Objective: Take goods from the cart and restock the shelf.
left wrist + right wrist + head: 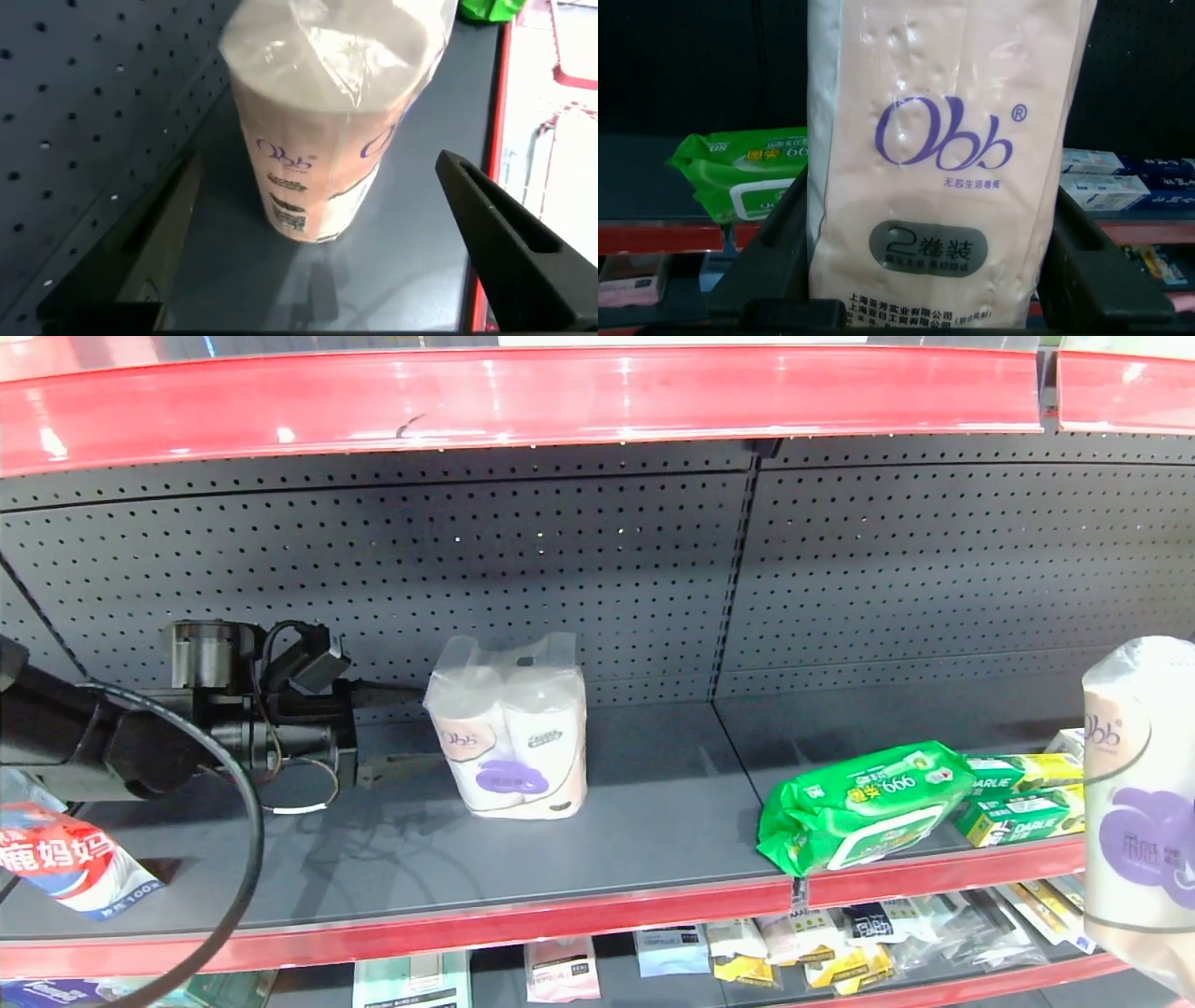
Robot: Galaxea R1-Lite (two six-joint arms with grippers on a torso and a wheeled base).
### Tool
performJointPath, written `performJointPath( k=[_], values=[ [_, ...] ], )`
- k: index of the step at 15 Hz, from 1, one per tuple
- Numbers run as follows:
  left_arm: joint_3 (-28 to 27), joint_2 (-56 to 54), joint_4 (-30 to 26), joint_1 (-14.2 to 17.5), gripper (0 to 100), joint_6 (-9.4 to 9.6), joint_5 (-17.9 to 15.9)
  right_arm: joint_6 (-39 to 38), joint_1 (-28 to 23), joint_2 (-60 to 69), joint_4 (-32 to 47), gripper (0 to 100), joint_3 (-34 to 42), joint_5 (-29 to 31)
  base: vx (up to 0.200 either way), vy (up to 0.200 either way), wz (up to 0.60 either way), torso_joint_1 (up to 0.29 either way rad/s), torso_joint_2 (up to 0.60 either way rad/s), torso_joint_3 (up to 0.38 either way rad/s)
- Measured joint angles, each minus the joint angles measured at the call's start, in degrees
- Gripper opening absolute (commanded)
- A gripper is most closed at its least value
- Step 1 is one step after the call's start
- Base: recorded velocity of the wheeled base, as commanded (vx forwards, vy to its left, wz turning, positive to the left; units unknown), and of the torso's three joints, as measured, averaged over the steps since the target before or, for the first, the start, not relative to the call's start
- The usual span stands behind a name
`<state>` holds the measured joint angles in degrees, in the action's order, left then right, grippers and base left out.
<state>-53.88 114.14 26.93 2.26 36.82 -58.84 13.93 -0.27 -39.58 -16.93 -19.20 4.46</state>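
Two clear-wrapped toilet-roll packs: the standing pack [509, 728] sits on the grey metal shelf [653, 784], just ahead of the left gripper [420, 726], its jaws wide open and seemingly empty. The right gripper [934, 271] clamps the held pack [1144, 803] before the shelf. Set it upright alongside.

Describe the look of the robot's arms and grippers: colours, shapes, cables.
The left arm is black, with a silver cylinder on its wrist, a boxy black camera mount and a thick black cable looping off it. The left gripper has two long, flat black fingers tapering to tips, one showing a slot. The right gripper is black too, of like shape.
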Motion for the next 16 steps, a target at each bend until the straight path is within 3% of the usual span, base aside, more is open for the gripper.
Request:
performJointPath(
  k=[12,16],
  values=[
    [-6.8,6.21,0.13,-5.14,100,0.07,0.09,0.71,0.0,-0.63,-0.01,0,-0.2,0.1,0.0,0.0,0.0,0.0,0.0,0.0],
    [-8.52,8.72,3.01,-7.59,100,-0.56,0.84,0.68,0.02,-0.66,0.0,0,-0.09,0.13,0.0,0.0,0.0,0.0,0.0,0.0]
  ],
)
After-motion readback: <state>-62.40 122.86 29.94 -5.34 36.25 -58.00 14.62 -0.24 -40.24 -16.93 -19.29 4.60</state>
